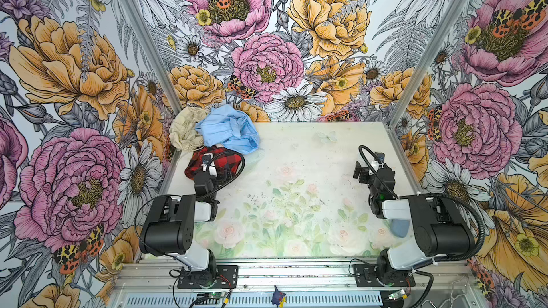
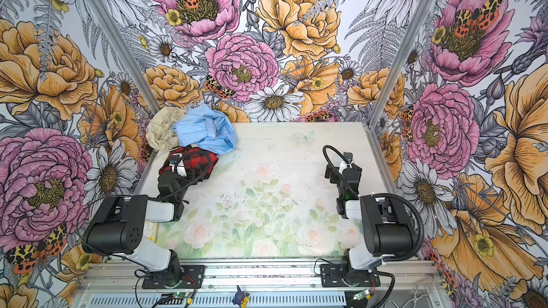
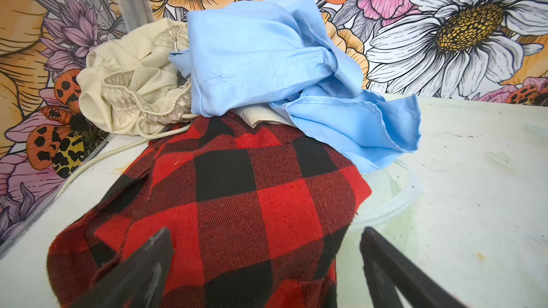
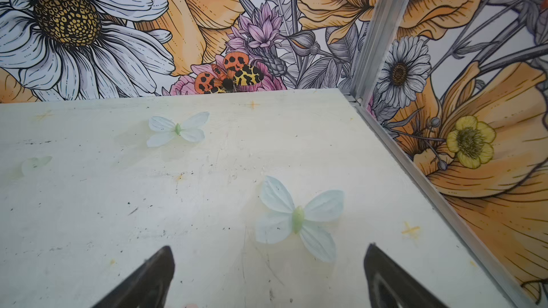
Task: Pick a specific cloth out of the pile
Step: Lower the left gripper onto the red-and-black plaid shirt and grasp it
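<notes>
Closest to your lens, the left gripper (image 3: 267, 229) has its 2 fingers spread wide: 1 over the cloth (image 3: 237, 202), the other over bare table (image 3: 474, 173) just beside the checked edge. It's clamped on nothing. In a top view, the cloth (image 1: 224, 158) sits at middle left of the frame, forming the near end of the pile (image 1: 207, 140). Behind it, the beige cloth (image 1: 184, 131) is leftmost against the wall, its drawstring (image 3: 103, 155) trailing onto the table. To its right, the light blue garment (image 1: 228, 131) overlaps the cloth's far edge. At middle right, the right gripper (image 4: 269, 246) hangs over bare table with its fingers apart, holding nothing, well apart from the pile.
</notes>
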Action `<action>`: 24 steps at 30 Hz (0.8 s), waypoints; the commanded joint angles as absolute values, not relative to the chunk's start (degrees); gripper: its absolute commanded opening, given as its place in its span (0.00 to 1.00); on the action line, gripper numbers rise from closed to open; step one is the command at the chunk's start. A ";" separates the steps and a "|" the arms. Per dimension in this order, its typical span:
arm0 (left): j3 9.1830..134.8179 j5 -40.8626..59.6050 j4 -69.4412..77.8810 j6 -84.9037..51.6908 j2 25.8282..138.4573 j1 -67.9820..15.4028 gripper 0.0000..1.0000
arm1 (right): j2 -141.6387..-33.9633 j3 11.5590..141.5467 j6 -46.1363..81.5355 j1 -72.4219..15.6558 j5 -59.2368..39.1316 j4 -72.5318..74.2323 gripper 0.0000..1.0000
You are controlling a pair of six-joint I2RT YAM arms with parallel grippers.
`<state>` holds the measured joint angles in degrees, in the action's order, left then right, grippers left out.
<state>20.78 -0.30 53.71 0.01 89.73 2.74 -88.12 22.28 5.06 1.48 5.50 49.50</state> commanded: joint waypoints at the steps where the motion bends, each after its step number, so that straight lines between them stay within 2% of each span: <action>1: 21.80 1.36 53.58 0.18 88.86 2.46 0.99 | -88.06 22.07 5.54 1.72 4.93 50.72 1.00; 8: 21.63 3.18 54.00 -0.14 88.94 3.26 0.99 | -88.06 22.17 5.59 1.72 4.99 50.72 1.00; 14: 17.84 15.13 64.15 -2.58 90.48 8.26 0.99 | -88.11 22.17 5.59 1.79 4.79 50.56 1.00; 22: 17.93 14.57 63.68 -2.46 90.18 8.09 0.99 | -87.95 21.91 5.54 1.59 5.41 50.96 0.99; 24: 16.79 10.06 64.01 -3.06 88.67 7.31 0.99 | -86.60 20.52 5.80 1.23 7.73 53.34 1.00</action>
